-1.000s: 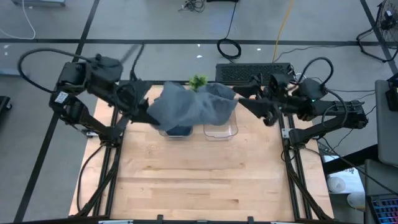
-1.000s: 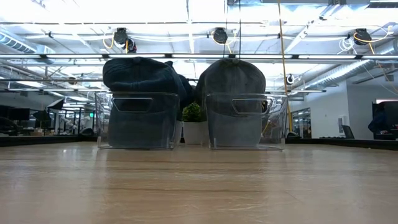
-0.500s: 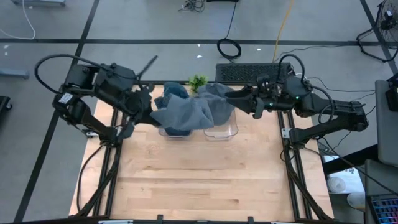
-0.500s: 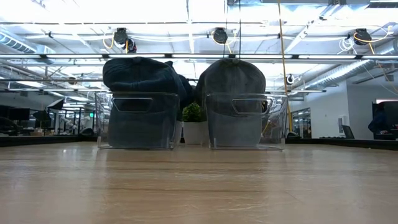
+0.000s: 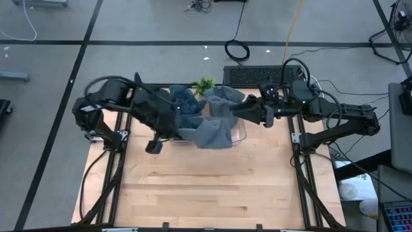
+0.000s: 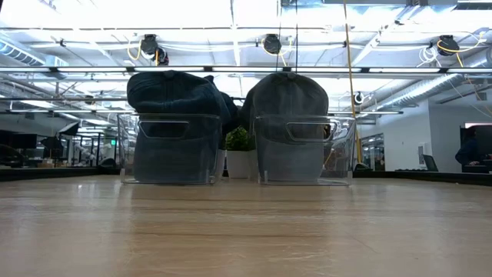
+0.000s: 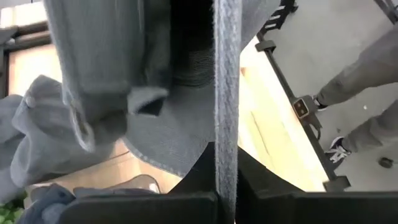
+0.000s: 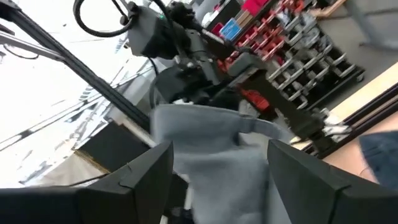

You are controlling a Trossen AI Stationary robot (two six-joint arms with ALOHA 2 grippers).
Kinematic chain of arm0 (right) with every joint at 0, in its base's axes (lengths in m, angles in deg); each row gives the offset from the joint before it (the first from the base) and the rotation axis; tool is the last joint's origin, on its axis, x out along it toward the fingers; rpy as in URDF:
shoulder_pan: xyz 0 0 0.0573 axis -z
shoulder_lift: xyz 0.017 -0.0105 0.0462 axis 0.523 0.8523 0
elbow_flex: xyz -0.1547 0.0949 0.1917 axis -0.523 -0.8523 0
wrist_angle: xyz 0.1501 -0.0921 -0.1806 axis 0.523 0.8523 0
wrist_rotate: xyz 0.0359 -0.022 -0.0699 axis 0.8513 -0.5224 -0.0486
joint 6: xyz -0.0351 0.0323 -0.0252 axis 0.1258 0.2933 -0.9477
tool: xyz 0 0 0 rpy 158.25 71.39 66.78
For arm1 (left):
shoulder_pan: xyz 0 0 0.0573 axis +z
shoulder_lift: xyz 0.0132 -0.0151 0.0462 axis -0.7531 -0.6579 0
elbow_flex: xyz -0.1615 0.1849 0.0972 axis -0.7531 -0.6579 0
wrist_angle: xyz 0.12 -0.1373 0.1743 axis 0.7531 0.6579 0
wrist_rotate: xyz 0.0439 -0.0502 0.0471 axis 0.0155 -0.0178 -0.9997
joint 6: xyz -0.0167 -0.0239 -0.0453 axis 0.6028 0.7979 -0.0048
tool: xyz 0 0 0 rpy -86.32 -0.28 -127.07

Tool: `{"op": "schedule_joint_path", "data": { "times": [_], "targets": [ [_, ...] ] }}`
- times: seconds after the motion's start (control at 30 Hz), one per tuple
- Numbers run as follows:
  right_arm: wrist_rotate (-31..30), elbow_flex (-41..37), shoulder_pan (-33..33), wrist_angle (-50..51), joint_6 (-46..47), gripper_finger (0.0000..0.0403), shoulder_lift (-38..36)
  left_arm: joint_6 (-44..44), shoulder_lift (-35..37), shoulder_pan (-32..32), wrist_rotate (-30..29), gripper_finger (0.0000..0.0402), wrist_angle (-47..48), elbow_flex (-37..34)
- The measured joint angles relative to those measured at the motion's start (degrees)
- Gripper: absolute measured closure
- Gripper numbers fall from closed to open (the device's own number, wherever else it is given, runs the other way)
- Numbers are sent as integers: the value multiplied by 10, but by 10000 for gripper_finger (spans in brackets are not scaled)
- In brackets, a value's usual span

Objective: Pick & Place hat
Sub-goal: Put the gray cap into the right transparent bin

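A grey hat (image 5: 209,124) hangs in the air between my two grippers, above two clear bins at the table's far edge. My left gripper (image 5: 182,122) is shut on the hat's left end. My right gripper (image 5: 237,109) reaches in level from the right, with the hat's cloth (image 8: 211,140) beyond its open fingers. The left bin (image 6: 169,150) holds dark blue hats (image 6: 173,92), which rise over its rim. The right bin (image 6: 304,150) is piled with grey hats (image 6: 288,92). Neither gripper shows in the low view. My left gripper pinches a thin edge of the grey hat (image 7: 227,134) between its two fingers; the edge runs straight out past the fingertips. The fingers slant down from the table's left. The rest of the hat (image 7: 149,81) hangs clear of the table. My right gripper has the hat's right part (image 8: 214,134) beyond the tips of its two wide-set fingers (image 8: 146,171), coming level from the table's right. The cloth lies beyond the empty gap from finger to finger. Which part of the hat this is I cannot tell. The hat is clear of the bins.
A small green plant (image 5: 205,84) stands between the bins at the far edge. A dark keyboard (image 5: 264,74) lies just beyond the table. A person's legs (image 7: 367,81) show on the floor beside the table. The bare wooden tabletop (image 5: 206,187) stretches toward the near edge.
My left gripper has gone toward the table's right and near edge and downward, tipping further down, still shut on the hat. The hat, spread wide a second ago, has bunched up and sags lower over the right bin. My right gripper has rolled and sunk a little.
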Motion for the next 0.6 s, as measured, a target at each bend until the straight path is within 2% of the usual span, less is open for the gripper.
{"op": "schedule_joint_path", "data": {
  "times": [0.17, 0.47, 0.6],
  "targets": [
    [24, 0, -1, 2, 35, 156, 7, 6, -22, 11, 0, 394, -8, 0],
    [42, 0, -1, 8, 6, 156, 32, 5, -28, 17, 24, 394, -22, 0],
    [85, 0, -1, -3, 12, 156, 54, 22, -29, 22, 23, 394, -23, 0]
  ]
}}
